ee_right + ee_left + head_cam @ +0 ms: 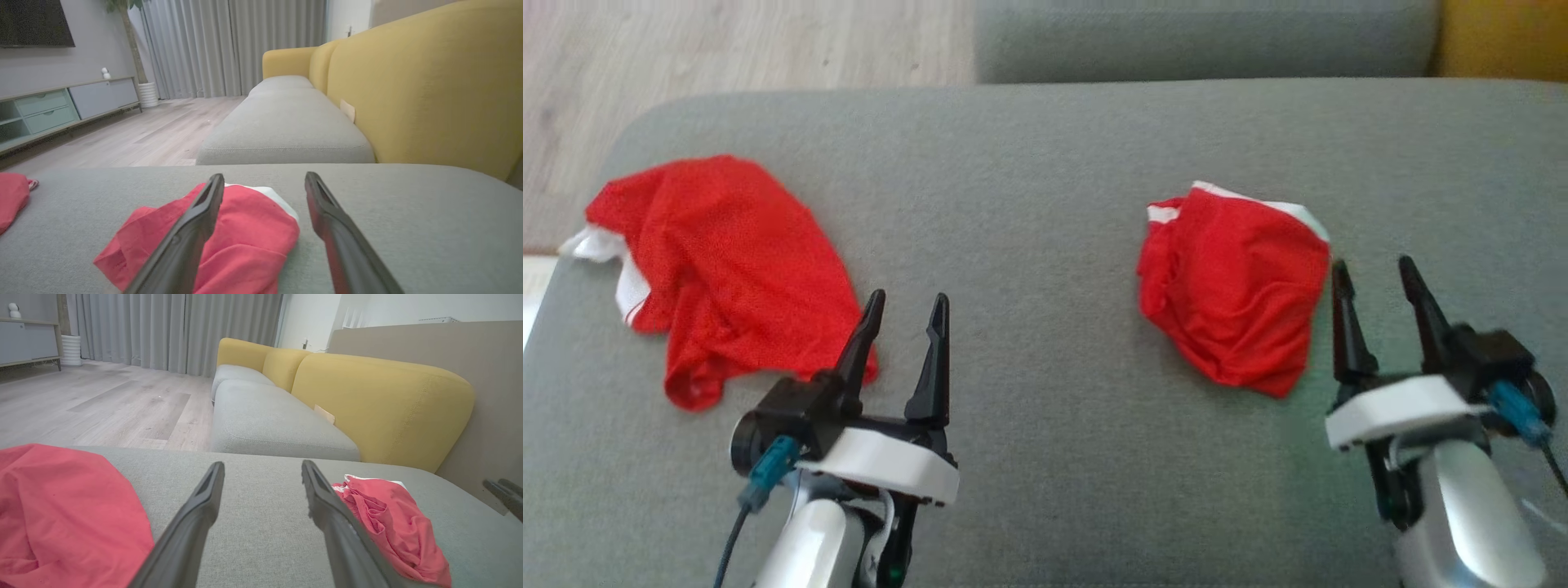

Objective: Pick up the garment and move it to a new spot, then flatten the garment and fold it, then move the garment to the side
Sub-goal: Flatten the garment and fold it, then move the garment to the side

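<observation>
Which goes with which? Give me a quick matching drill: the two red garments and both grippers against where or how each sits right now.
Things:
1. spread garment
2. bundled garment
3. left gripper
4. right gripper

Places and states:
A. open, just right of the white-trimmed bundle
B. lying loose near the left end of the grey cushion
C. open, by the loose garment's lower right edge
D. compact, on the cushion's right half

Pairs: 1-B; 2-D; 3-C; 4-A
</observation>
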Controlling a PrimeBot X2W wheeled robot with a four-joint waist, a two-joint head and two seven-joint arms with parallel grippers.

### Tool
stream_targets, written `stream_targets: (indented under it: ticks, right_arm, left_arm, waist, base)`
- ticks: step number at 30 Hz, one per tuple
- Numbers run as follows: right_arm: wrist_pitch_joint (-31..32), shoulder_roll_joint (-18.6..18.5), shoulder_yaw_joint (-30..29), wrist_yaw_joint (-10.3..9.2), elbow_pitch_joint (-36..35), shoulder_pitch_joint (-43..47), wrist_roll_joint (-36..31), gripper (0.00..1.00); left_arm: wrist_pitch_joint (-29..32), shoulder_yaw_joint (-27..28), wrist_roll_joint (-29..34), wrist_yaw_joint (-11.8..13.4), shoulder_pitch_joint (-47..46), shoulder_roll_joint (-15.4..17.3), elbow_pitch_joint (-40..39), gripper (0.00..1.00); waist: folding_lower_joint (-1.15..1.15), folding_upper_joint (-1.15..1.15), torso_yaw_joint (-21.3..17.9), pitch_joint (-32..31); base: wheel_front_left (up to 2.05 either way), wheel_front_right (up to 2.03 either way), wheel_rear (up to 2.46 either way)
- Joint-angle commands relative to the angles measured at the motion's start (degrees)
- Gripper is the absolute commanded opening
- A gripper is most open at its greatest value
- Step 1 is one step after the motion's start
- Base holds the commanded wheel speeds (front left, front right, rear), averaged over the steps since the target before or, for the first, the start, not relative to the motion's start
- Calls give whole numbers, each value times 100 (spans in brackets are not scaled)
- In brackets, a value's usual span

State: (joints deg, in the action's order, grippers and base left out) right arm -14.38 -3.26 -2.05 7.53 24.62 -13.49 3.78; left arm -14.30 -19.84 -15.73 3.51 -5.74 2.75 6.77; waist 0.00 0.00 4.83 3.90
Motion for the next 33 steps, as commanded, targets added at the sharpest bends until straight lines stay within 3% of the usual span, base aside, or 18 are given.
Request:
stream_targets:
  ticks: [1,8,17,33]
  right_arm:
    - [-61,32,85,-4,-280,-26,-38,100]
    - [-62,36,-13,-4,-783,656,135,100]
    - [-62,37,-5,-4,-873,1091,285,100]
    - [461,38,-139,-4,-442,533,207,100]
  left_arm:
    - [-70,206,57,-21,-95,12,-181,100]
    - [-70,265,152,-48,150,12,-150,100]
    - [-70,316,281,-84,381,12,-128,100]
    - [-70,159,277,-135,178,12,-151,100]
  waist:
    - [0,0,-140,-136]
    - [0,0,-281,-331]
    - [0,0,-263,-436]
    - [0,0,21,65]
  base:
    - [0,0,0]
    - [0,0,0]
    - [0,0,0]
    - [0,0,0]
